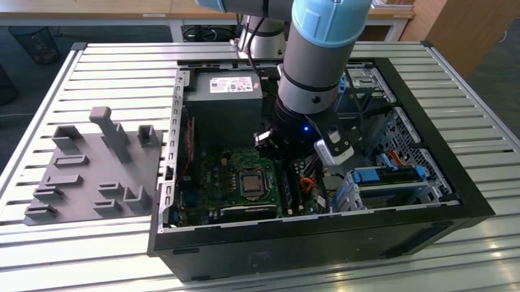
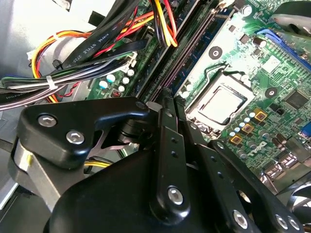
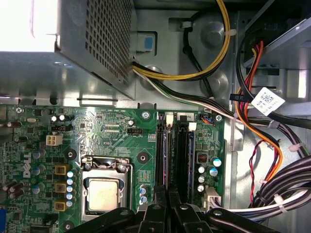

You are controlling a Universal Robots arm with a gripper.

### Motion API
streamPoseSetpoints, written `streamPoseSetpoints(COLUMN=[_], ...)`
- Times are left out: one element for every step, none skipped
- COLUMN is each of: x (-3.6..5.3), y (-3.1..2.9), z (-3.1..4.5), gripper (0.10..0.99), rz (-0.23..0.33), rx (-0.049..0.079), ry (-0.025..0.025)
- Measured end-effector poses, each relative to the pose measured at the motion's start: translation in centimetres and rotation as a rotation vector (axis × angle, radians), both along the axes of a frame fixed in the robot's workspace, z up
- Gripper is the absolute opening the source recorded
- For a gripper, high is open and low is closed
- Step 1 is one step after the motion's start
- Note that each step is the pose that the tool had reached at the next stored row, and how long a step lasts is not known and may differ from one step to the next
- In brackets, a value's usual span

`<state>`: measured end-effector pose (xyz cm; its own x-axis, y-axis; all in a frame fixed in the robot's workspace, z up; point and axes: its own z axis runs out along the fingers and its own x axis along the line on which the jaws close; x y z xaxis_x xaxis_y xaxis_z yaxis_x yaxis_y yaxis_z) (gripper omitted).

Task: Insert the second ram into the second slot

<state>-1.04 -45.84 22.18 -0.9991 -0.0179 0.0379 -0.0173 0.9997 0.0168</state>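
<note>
I see the slatted metal counter (image 1: 97, 67) carrying an open black computer case (image 1: 455, 182), and beside it, on the exterior view's left, a grey fixture tray (image 1: 89, 176) with upright pegs. My arm (image 1: 321, 55) reaches down into the case, over the green motherboard (image 1: 215, 182), which has the processor socket (image 3: 103, 191) in its middle and the grey power supply box (image 1: 223, 97) beyond it. In both wrist views the memory slots (image 3: 182, 155) run as long dark channels just beside the socket, with bundles of coloured cables (image 3: 262, 121) on their other side. The tool (image 3: 167, 206) sits low, directly above these slots, its black fingers (image 3: 155, 213) drawn close together with only a thin gap between them. In the first wrist view a thin dark strip that I take for the second ram (image 3: 166, 160) stands on edge in line with that gap, lying along a slot; I cannot tell whether the tool is pinching it or merely pressing on it, nor which slot it sits in.
</note>
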Motion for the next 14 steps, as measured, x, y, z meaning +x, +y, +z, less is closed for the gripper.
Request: streamPoseSetpoints(x=[0.0,0.0,0.0,0.0,0.0,0.0,0.03,0.05,0.08,0.1,0.14,0.16,0.17,0.17], y=[0.0,0.0,0.0,0.0,0.0,0.0,0.0,0.0,0.0,0.0,0.0,0.0,0.0,0.0], z=[0.0,-0.01,-0.02,-0.02,-0.03,-0.03,-0.03,-0.04,-0.03,-0.03,-0.03,-0.04,-0.04,-0.05], gripper=[0.137,0.137,0.137,0.137,0.137,0.137,0.137,0.137,0.137,0.137,0.137,0.137,0.137,0.137], rz=[0.0,0.0,0.0,0.0,0.0,0.0,0.0,-0.001,-0.001,-0.002,-0.003,-0.006,-0.009,-0.012], rx=[0.0,0.0,0.0,0.0,0.0,0.0,0.001,0.001,0.001,0.001,0.001,0.001,0.001,0.001], ry=[0.0,0.0,0.0,0.0,0.0,0.0001,0.0,0.0,0.0,0.0001,0.0,0.0001,0.0,0.0])
